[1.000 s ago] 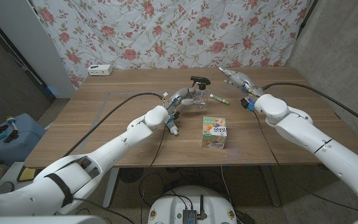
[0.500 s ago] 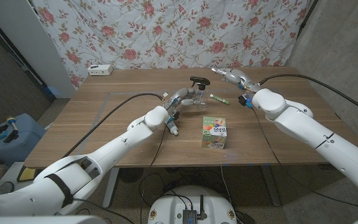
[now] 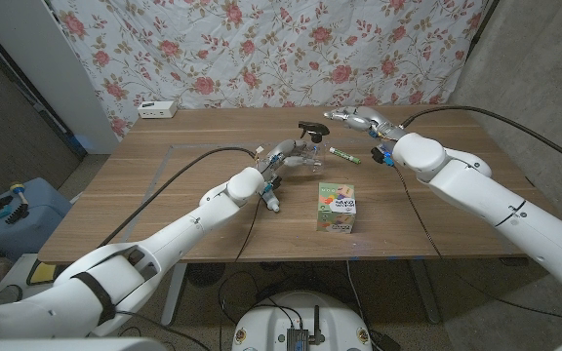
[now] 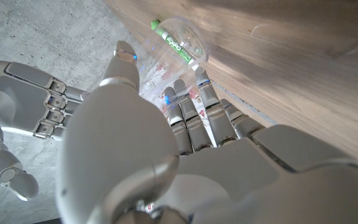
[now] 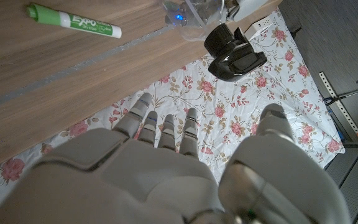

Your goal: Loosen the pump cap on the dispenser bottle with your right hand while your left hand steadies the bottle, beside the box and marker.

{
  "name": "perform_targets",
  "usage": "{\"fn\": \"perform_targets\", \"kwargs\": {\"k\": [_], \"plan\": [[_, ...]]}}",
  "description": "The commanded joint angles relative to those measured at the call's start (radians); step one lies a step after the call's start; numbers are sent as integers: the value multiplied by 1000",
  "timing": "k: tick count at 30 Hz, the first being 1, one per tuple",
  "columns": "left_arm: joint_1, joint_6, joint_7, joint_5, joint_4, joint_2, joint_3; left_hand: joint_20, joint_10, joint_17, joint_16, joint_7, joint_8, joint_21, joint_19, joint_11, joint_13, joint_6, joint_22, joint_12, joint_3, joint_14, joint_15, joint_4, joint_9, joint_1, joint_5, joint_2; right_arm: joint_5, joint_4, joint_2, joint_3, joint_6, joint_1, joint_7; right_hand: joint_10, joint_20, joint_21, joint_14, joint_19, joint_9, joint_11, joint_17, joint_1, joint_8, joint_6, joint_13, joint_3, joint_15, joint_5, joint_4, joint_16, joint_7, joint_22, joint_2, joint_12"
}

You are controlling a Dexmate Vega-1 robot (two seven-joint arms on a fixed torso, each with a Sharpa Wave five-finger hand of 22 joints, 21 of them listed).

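So the dispenser bottle (image 3: 307,148) stands upright toward the far middle of the wooden table (image 3: 164,185), clear plastic body with a black pump cap (image 3: 312,127) on top. The left hand (image 3: 283,156) is wrapped around the bottle's body from its left side, and the left wrist view backs that up: the fingers (image 4: 191,115) are curled onto the clear plastic, thumb on the other side. It hasn't budged over the last second.

The right hand (image 3: 354,119) is the one that's changed. A second ago it was further right and a bit nearer, roughly above the marker's right end. Now it has slid left and slightly farther back, so its fingertips sit just to the right of the pump cap, not touching it as far as I can tell. From the right wrist view the fingers (image 5: 166,127) are stretched out and slightly apart with nothing in them, thumb off to the side, and the black cap (image 5: 234,55) is out past the fingertips with a visible gap.

The green marker (image 3: 344,154) lies flat just right of the bottle, same spot as before. The box (image 3: 338,207), colourful print with a green side, sits nearer the front edge, a little right of the bottle and well apart from it. A white power strip (image 3: 157,109) is at the far left corner.
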Motion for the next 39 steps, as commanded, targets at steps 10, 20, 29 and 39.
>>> {"fn": "perform_targets", "kwargs": {"k": [10, 20, 29, 39], "plan": [[-47, -32, -29, 0, 77, -27, 15, -107, 36, 5, -4, -1, 8, -2, 4, -31, 89, 33, 2, 3, 34, 23, -98, 21, 6, 18, 6, 95, -97, -25, -14, -83, -105, 96, 82, -28, 28, 0, -2, 5, 7, 0, 5, 80, 4, 10, 3, 29, 42, -6, -28, 1, -4, 2, 11, -3], [-54, -16, -34, 6, 75, -24, 21, -108, 39, 6, -6, -1, 9, -2, 4, -33, 93, 36, 2, 2, 37, 27, -99, 20, 6, 16, 7, 96, -169, -38, -9, -129, -165, 138, 106, -36, 31, 1, -3, 8, 11, -2, 5, 160, 12, 27, 3, 63, 45, -20, -41, 2, -18, 1, 21, 0], [-55, -12, -34, 5, 81, -28, 24, -107, 41, 7, -7, -2, 11, -3, 4, -32, 96, 40, 2, 2, 40, 30, -95, 19, 6, 15, 7, 97, -224, -44, -1, -154, -192, 161, 115, -32, 30, 3, 3, 17, 21, -1, 4, 264, 37, 70, 3, 100, 42, -44, -46, 5, -45, 1, 13, 4], [-49, -8, -33, 1, 75, -26, 24, -106, 48, 9, -7, -2, 14, -2, 5, -32, 100, 48, 2, 3, 42, 34, -101, 19, 6, 13, 8, 97, -276, -44, 9, -183, -229, 193, 142, -12, 26, 5, 17, 31, 28, -3, 4, 369, 73, 146, 4, 134, 31, -59, -43, 7, -104, 1, -13, 10]]}}
